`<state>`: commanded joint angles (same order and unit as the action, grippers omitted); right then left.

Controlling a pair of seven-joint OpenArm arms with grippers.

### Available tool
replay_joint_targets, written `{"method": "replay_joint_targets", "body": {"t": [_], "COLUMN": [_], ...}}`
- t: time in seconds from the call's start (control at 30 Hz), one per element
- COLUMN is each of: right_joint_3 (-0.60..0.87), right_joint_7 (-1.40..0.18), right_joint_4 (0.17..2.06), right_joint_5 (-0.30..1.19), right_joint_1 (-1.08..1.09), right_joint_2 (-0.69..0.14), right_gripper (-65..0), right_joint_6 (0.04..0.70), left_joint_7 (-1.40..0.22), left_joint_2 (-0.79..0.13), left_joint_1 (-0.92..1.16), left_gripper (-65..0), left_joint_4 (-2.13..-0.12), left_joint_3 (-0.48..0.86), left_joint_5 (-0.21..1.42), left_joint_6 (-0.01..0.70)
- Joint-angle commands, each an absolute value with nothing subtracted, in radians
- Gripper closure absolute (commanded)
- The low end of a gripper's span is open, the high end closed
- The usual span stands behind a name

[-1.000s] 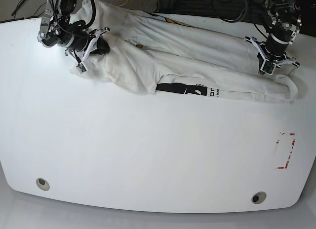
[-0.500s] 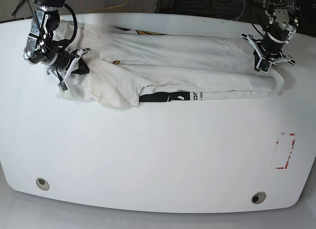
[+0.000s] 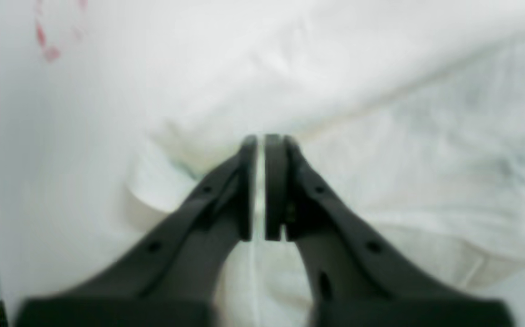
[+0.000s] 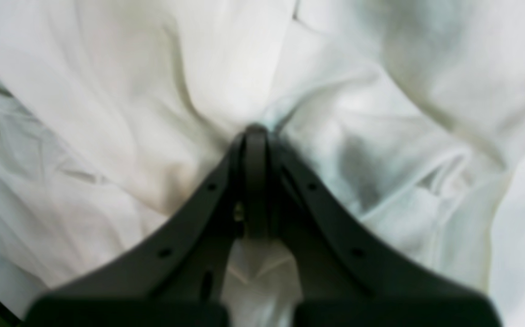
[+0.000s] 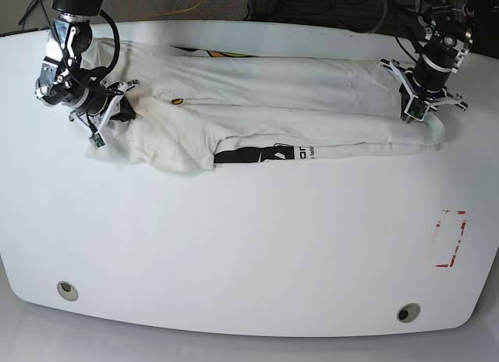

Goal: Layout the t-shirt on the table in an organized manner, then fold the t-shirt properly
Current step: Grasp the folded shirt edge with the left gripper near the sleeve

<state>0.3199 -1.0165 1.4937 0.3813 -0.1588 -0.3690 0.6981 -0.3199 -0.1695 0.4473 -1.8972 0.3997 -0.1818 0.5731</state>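
Stretching across the far half of the wide glossy white tabletop, the large off-white cotton t-shirt lies as a long, bunched band running from one side to the other. My right pincer sits at the end of the shirt on the base view's left, and my left pincer sits at the opposite end on that view's right.

In the right wrist view my right pincer is clenched, its dark jaws pressed together with folds of the off-white cloth gathered at the tips and puckering away from them. In the left wrist view my left pincer is nearly closed, its jaws standing parallel with only a thin sliver between them, and a thin layer of the shirt fills that sliver; the tips meet a crease of the fabric. That picture is blurred, so finer detail is lost.

Along the near edge of the band a strip of black print with small white lettering faces up, and a sliver of orange-yellow peeks out at the far edge. A small dark-gold spot shows on the cloth nearer my right pincer.

Well apart from the shirt, a red tape rectangle mark lies on the tabletop, and two round metal grommet holes sit near the front edge.
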Motion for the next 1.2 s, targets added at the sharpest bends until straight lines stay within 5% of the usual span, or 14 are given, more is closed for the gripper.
{"method": "replay_joint_targets", "body": {"t": [0.2,0.33,0.67,1.2], "right_joint_3": [0.291,0.291,0.289,0.289], "right_joint_7": [-1.015,-1.015,-1.015,-1.015], "right_joint_4": [1.494,1.494,1.494,1.494], "right_joint_5": [0.384,0.386,0.380,0.380], "right_joint_1": [-0.157,-0.157,-0.147,-0.143], "right_joint_2": [-0.367,-0.360,-0.341,-0.341], "right_gripper": [-0.4,-0.4,-0.4,-0.4], "right_joint_6": [0.698,0.698,0.698,0.698], "left_joint_7": [-0.440,-0.506,-0.716,-0.720], "left_joint_2": [-0.113,-0.076,-0.047,0.044], "left_joint_1": [0.366,0.309,0.252,0.257], "left_gripper": [-43.9,-54.1,-55.7,-55.7], "left_joint_4": [-1.922,-1.925,-1.922,-1.917], "left_joint_3": [0.470,0.575,0.737,0.785], "left_joint_5": [-0.150,-0.088,0.093,0.105], "left_joint_6": [0.573,0.575,0.575,0.573]}}
